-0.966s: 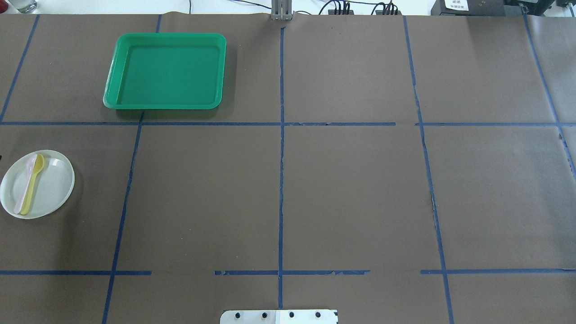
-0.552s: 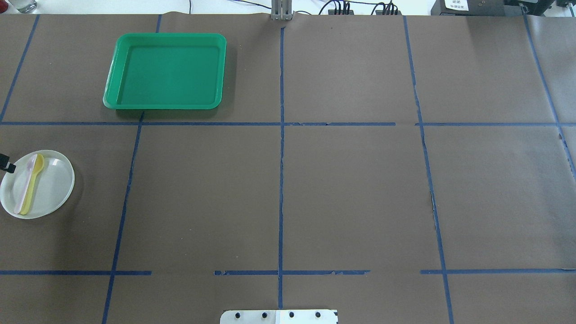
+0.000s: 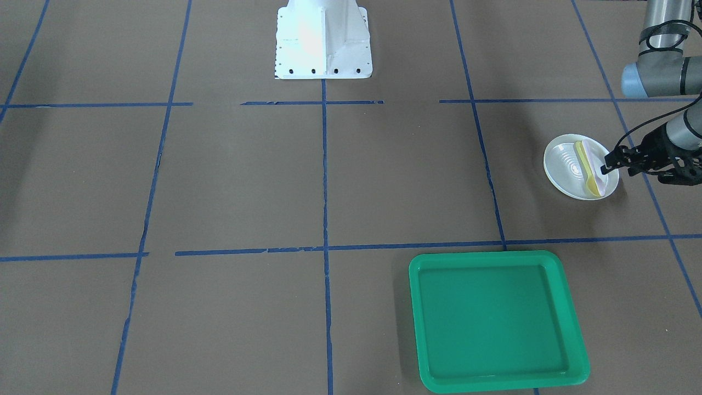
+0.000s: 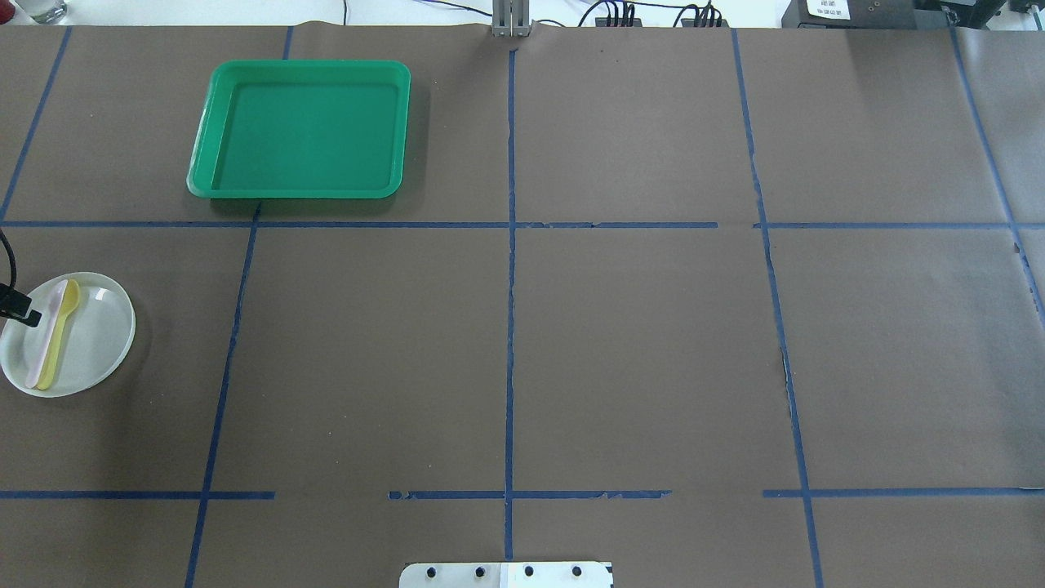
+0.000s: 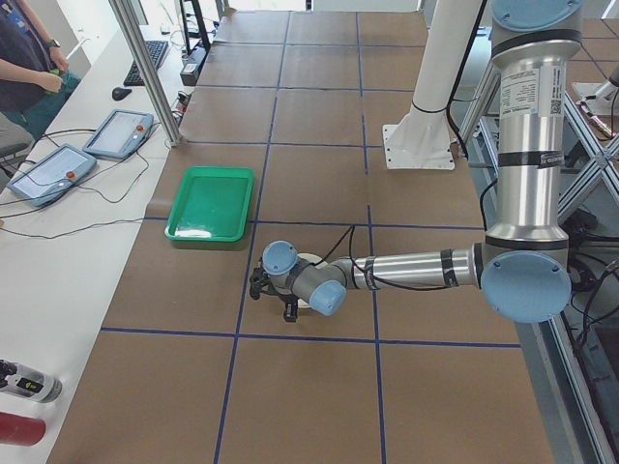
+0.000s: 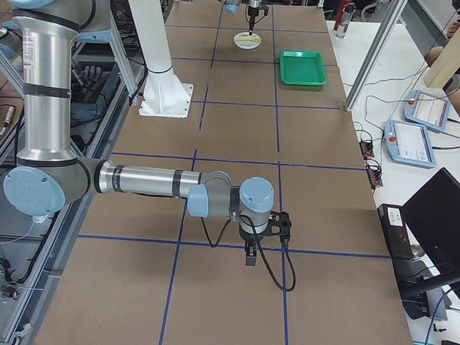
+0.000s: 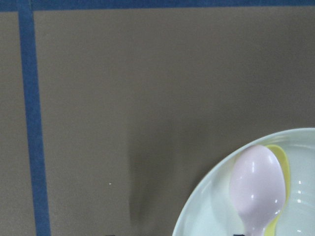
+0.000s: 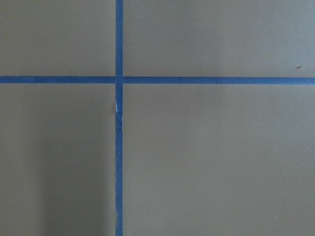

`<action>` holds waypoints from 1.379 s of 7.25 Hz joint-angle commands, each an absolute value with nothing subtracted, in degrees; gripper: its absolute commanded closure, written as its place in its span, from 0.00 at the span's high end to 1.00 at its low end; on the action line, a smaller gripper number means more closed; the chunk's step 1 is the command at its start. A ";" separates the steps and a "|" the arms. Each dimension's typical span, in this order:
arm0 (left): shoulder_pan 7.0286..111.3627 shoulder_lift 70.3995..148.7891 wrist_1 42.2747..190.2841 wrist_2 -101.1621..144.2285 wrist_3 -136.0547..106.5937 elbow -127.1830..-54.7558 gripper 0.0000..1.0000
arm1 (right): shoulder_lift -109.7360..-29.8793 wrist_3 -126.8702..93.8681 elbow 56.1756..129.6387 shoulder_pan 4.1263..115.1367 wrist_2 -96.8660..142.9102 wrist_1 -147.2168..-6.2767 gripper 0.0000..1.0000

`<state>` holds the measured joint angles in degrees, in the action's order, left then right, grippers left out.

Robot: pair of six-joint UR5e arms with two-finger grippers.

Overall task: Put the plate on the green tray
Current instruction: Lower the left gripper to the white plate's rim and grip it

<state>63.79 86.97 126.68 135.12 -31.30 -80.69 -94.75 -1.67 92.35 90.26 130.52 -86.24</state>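
Observation:
The small white plate (image 4: 102,335) lies at the table's left edge and carries a yellow spoon (image 4: 59,335) and a pink spoon (image 4: 45,339). It also shows in the front view (image 3: 565,164) and the left wrist view (image 7: 206,216). The green tray (image 4: 302,131) lies farther back with nothing in it, and shows in the front view too (image 3: 493,323). My left gripper (image 3: 636,167) is open, low at the plate's outer rim, with one fingertip (image 4: 24,314) over the rim. My right gripper (image 6: 251,251) hovers far off over bare table; I cannot tell whether it is open or shut.
The white robot base mount (image 3: 322,41) stands at the table's near middle edge. Blue tape lines divide the brown table cover. Two teach pendants (image 5: 87,145) and cables lie on the side bench beyond the tray.
My left gripper's fingertip has come in from the left edge of the overhead view and moved right, over the plate's rim. Plate, spoons and tray have not moved.

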 commanded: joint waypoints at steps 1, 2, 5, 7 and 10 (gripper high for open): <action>63.37 87.01 126.56 135.09 -30.85 -80.60 0.70 | -94.75 -1.67 92.37 90.26 130.52 -86.22 1.00; 63.37 87.01 126.56 135.09 -30.85 -80.60 0.66 | -94.75 -1.67 92.29 90.26 130.52 -86.31 1.00; 63.37 86.66 126.74 135.09 -30.59 -80.68 0.26 | -94.75 -1.67 92.29 90.26 130.52 -86.22 1.00; 63.37 86.57 126.39 135.61 -26.29 -80.42 0.00 | -94.75 -1.67 92.37 90.26 130.52 -86.31 1.00; 64.16 86.05 125.95 146.17 -26.19 -81.39 0.00 | -94.75 -1.67 92.37 90.26 130.52 -86.22 1.00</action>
